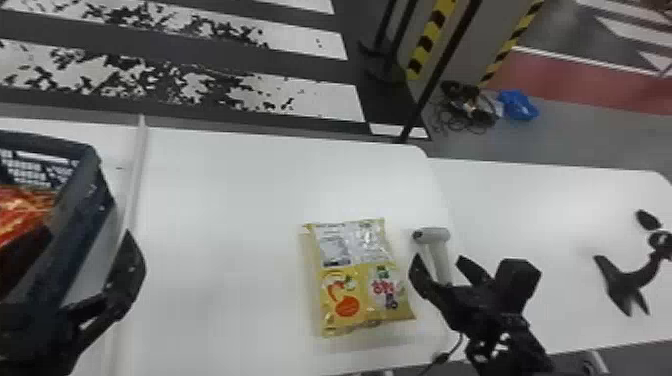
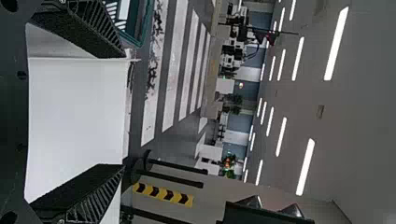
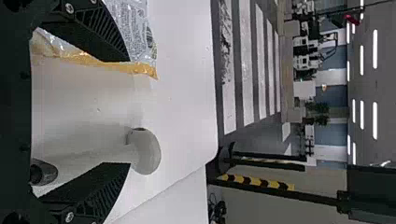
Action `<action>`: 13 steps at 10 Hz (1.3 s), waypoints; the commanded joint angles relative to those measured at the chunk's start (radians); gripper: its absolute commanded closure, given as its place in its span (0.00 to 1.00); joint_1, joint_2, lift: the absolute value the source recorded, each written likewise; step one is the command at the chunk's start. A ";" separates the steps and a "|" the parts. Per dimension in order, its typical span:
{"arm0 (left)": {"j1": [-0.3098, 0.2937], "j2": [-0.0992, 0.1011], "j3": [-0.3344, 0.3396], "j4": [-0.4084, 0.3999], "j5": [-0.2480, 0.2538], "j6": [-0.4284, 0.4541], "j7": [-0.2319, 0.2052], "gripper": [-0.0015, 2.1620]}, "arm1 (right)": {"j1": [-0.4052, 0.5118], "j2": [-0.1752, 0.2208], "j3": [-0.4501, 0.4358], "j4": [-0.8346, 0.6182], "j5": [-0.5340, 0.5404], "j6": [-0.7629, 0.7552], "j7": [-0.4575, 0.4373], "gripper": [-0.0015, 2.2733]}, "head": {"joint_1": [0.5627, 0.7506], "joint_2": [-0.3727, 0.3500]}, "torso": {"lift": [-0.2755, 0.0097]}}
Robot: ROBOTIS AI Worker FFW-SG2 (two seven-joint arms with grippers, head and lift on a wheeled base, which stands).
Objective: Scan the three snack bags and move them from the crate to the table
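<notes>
In the head view my left gripper [image 1: 88, 234] stands by the near side of the dark crate [image 1: 82, 210], which holds a red-orange snack bag [image 1: 22, 207]. A yellow and silver snack bag [image 1: 350, 280] lies flat on the white table. Just right of it is my right gripper [image 1: 438, 258], its fingers around the level of a light grey handheld scanner [image 1: 435, 234]. The left wrist view has the left gripper [image 2: 124, 111] open and holding nothing, near the crate's corner [image 2: 145, 28]. Open too is the right gripper [image 3: 130, 112], with the scanner [image 3: 148, 151] and the bag [image 3: 133, 23] close by.
A raised white strip [image 1: 136, 170] crosses the table [image 1: 225, 200] beside the crate. A second white table [image 1: 525, 200] adjoins on the right, with black curved objects [image 1: 627, 282] at its right side. Black poles [image 1: 440, 65] stand behind the tables.
</notes>
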 commanded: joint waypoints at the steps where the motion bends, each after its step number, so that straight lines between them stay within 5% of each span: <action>1: 0.000 0.003 -0.001 0.004 0.001 -0.008 0.000 0.01 | -0.080 -0.028 -0.006 0.098 0.043 0.035 0.052 0.04 | 0.70 0.10 | 0.75; 6: -0.002 0.006 -0.001 0.010 -0.012 0.001 0.000 0.01 | -0.269 -0.101 0.011 0.394 0.072 -0.021 0.140 0.04 | 0.70 0.05 | 0.75; 7: -0.005 0.004 -0.001 0.010 -0.013 0.014 0.000 0.01 | -0.301 -0.114 0.011 0.438 0.077 -0.021 0.158 0.11 | 0.70 0.03 | 0.75; 9: -0.021 0.004 -0.007 0.016 -0.019 0.029 0.000 0.01 | -0.358 -0.128 0.013 0.481 0.095 0.124 0.190 0.91 | 0.70 0.03 | 0.75; 13: -0.052 0.006 -0.015 0.025 -0.024 0.072 0.003 0.01 | -0.344 -0.122 0.019 0.464 0.099 0.071 0.155 0.98 | 0.70 0.03 | 0.75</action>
